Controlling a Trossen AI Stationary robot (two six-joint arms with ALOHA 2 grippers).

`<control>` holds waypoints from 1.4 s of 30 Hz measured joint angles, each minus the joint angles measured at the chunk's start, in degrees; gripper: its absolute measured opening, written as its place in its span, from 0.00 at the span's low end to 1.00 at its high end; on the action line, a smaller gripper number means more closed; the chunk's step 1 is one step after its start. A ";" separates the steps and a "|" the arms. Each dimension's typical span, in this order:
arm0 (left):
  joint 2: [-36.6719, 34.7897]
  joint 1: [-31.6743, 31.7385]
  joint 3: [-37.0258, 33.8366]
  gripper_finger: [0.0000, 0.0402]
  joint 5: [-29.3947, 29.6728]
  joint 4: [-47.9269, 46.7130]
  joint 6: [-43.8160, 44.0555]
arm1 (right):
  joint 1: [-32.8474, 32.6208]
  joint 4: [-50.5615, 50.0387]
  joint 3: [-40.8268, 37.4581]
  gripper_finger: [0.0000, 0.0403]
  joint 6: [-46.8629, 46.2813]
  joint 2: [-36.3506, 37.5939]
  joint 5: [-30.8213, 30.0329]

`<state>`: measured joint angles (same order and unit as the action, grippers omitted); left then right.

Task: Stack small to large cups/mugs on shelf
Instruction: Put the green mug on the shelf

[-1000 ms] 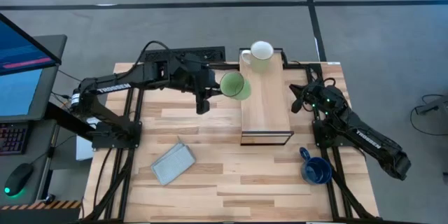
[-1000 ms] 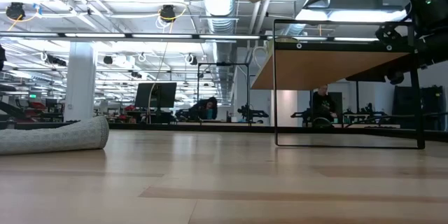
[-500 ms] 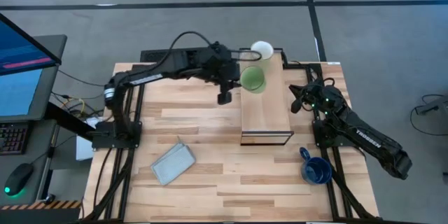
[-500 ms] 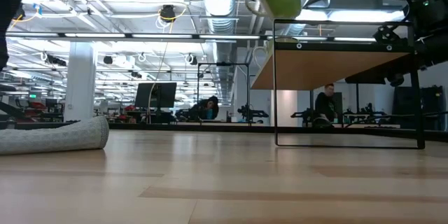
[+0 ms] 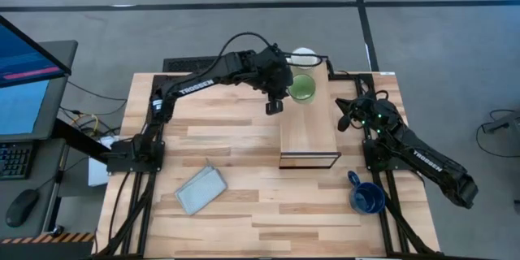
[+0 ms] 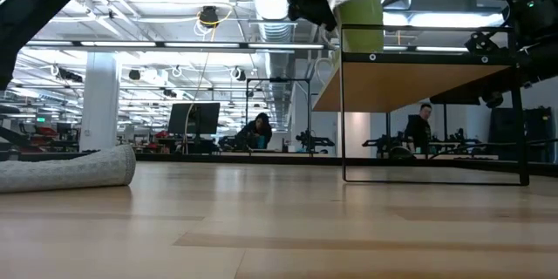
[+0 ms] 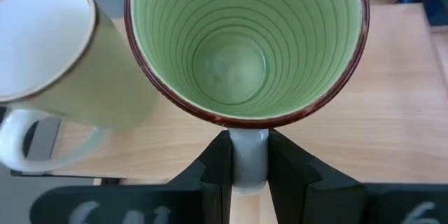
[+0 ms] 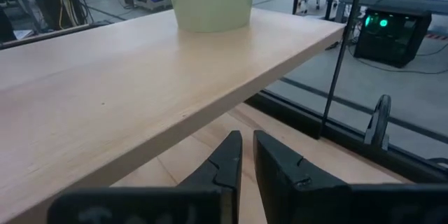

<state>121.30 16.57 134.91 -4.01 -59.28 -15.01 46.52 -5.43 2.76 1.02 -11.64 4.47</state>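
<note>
The light green mug (image 5: 302,88) stands upright over the far part of the light-wood shelf (image 5: 309,130), next to the white mug (image 5: 303,55), which stands on the shelf's far end. My left gripper (image 5: 286,93) is shut on the green mug's handle. In the low view the green mug (image 6: 359,22) has its bottom level with the shelf top (image 6: 418,57); I cannot tell whether they touch. The dark blue mug (image 5: 367,197) stands on the table at the near right. My right gripper (image 8: 245,140) is slightly open and empty beside the shelf's right edge. My left gripper pinches the green mug's handle (image 7: 248,155) between its two fingers, which stand on either side of the loop. The fingers come slanting down from the table's left. The mug stays upright, mouth up, with its handle toward the gripper.
A folded grey-blue cloth (image 5: 201,189) lies on the table at the near left. The shelf's near half (image 5: 309,142) is bare plank. The shelf's black wire frame (image 6: 342,113) stands on the table. People show in the room behind the table.
My left gripper has carried the green mug toward the table's right and far edges, from left of the shelf to over its far part beside the white mug. It has also come down. The mug has turned from tilted to upright.
</note>
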 joint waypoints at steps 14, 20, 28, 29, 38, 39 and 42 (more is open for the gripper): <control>2.75 2.86 -0.04 0.12 0.13 1.04 -0.20 | -0.02 -0.02 0.00 0.15 -0.13 0.02 0.02; 2.73 3.63 -0.04 0.12 -4.00 0.95 0.50 | -0.02 -0.02 0.00 0.15 -0.11 0.02 0.02; 5.46 3.68 -0.13 0.12 -3.21 1.58 0.22 | -0.40 -0.02 0.00 0.15 -0.04 0.11 0.02; 5.46 3.71 -0.13 0.12 -3.20 1.14 -0.02 | -0.60 -0.02 0.00 0.15 -0.03 0.02 0.02; 5.43 3.71 -0.08 0.17 -3.17 0.33 0.35 | -0.85 -0.02 0.00 0.15 0.44 0.02 0.02; 5.42 3.71 -0.04 0.19 -3.19 0.31 -0.04 | -0.85 -0.02 0.00 0.15 0.44 0.02 0.02; 5.42 3.64 -0.04 0.20 -3.17 1.14 -0.22 | -0.85 -0.03 0.00 0.15 0.44 0.02 0.02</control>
<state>126.72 20.21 134.87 -7.18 -58.14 -15.22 45.67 -5.46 2.76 1.45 -11.62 4.49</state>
